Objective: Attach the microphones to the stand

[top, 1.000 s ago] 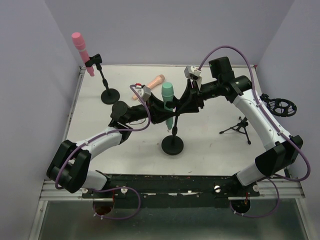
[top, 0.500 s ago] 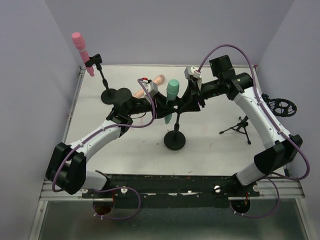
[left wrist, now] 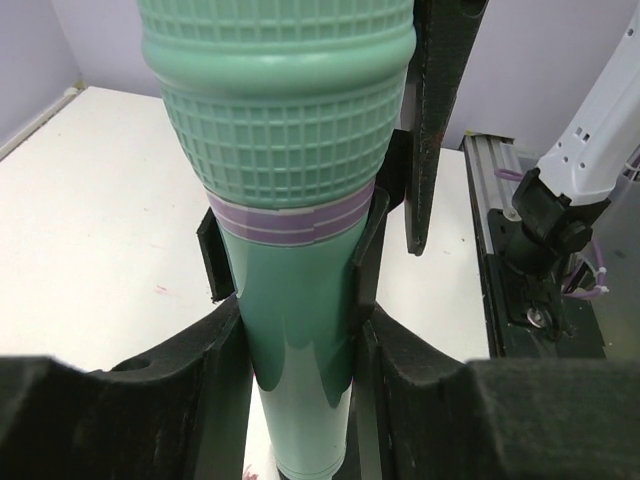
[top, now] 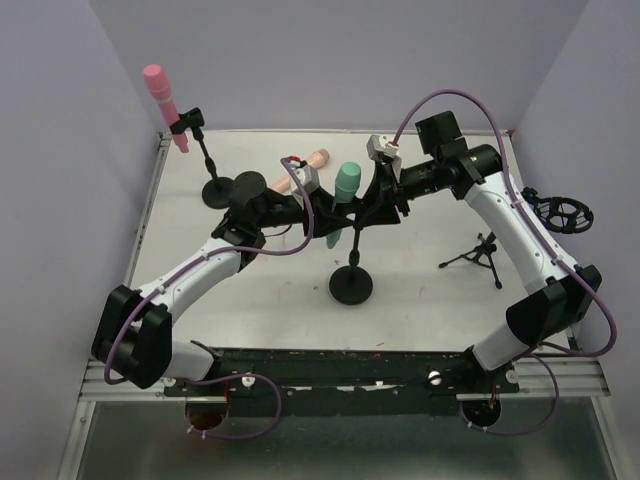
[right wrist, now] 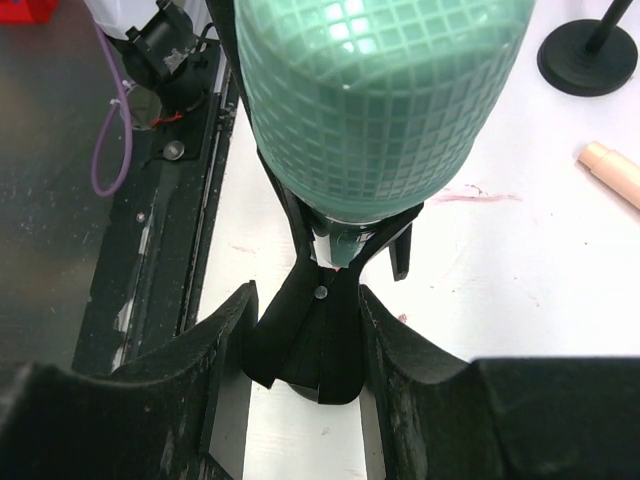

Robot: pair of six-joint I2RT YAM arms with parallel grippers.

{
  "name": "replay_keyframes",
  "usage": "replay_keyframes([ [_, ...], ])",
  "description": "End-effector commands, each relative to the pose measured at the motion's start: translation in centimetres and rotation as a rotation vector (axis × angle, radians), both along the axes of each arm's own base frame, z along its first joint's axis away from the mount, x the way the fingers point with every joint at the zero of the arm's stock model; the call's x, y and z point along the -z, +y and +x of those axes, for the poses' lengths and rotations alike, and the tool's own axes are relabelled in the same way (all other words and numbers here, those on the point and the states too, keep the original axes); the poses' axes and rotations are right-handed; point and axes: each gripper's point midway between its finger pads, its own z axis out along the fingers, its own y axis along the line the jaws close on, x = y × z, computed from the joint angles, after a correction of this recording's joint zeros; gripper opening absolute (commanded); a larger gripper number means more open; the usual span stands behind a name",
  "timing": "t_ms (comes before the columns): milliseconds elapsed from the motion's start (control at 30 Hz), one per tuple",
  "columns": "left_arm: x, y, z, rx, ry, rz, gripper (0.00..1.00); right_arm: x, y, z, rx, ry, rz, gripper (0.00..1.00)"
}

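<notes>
The mint green microphone (top: 346, 190) stands tilted in the clip of the middle stand (top: 351, 286). My left gripper (top: 318, 212) is shut on its handle; in the left wrist view the microphone (left wrist: 290, 150) runs down between my gripper (left wrist: 298, 375) fingers, with the clip's prongs on both sides. My right gripper (top: 374, 203) is shut on the stand's black clip (right wrist: 320, 340) just below the green head (right wrist: 380, 90). The pink microphone (top: 161, 97) sits in the back-left stand (top: 220, 190). The peach-orange microphone (top: 312, 160) lies on the table behind my left gripper, partly hidden.
A small black tripod (top: 478, 256) stands at the right. A round black shock mount (top: 562, 212) sits at the table's right edge. The right wrist view shows the peach microphone's end (right wrist: 612, 172) and the back-left stand's base (right wrist: 590, 55). Walls close the back and sides.
My left arm has kept its gripper nearly in place on the green microphone. The microphone and its stand have shifted slightly right and tilted more. The right gripper has stayed on the clip.
</notes>
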Motion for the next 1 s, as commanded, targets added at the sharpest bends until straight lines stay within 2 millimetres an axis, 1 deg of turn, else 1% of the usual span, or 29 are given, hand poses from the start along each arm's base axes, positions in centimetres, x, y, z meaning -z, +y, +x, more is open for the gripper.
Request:
replay_keyframes([
  [0, -2.3, 0.0, -0.2, 0.025, -0.115, -0.005, 0.21, 0.2, 0.2, -0.3, -0.007, 0.028, 0.002, 0.34],
  [67, -2.1, 0.0, -0.1, 0.020, -0.113, 0.003, 0.21, 0.2, 0.2, -0.3, -0.007, 0.025, 0.003, 0.37],
  [133, -2.0, 0.0, 0.0, 0.017, -0.114, 0.005, 0.22, 0.3, 0.2, -0.4, -0.005, 0.031, 0.002, 0.43],
  [333, -1.4, 0.0, 0.2, 0.009, -0.106, 0.012, 0.23, 0.5, 0.0, -0.6, -0.001, 0.028, 0.001, 0.71],
  [533, -1.2, 0.1, 0.1, 0.006, -0.101, 0.013, 0.24, 0.5, -0.1, -0.9, 0.011, 0.029, 0.003, 0.91],
  [600, -1.2, 0.2, 0.1, 0.005, -0.101, 0.014, 0.25, 0.2, -0.3, -1.0, 0.020, 0.029, 0.005, 0.98],
  [667, -1.1, 0.3, 0.1, -0.003, -0.100, 0.019, 0.29, -0.7, -0.6, -0.9, 0.034, 0.016, 0.017, 1.00],
  [733, -0.8, 0.4, 0.1, -0.012, -0.093, 0.027, 0.35, -1.4, -1.1, -0.6, 0.057, 0.006, 0.024, 1.00],
  [867, -0.5, 0.9, 0.2, -0.052, -0.085, 0.035, 0.60, -1.7, -2.5, -0.4, 0.097, -0.010, 0.036, 1.00],
  [900, -0.5, 1.1, 0.2, -0.063, -0.087, 0.034, 0.67, -1.6, -2.8, -0.4, 0.105, -0.002, 0.041, 1.00],
  [967, -0.6, 1.4, 0.2, -0.075, -0.093, 0.029, 0.73, -1.4, -3.3, -0.6, 0.116, 0.003, 0.052, 1.00],
])
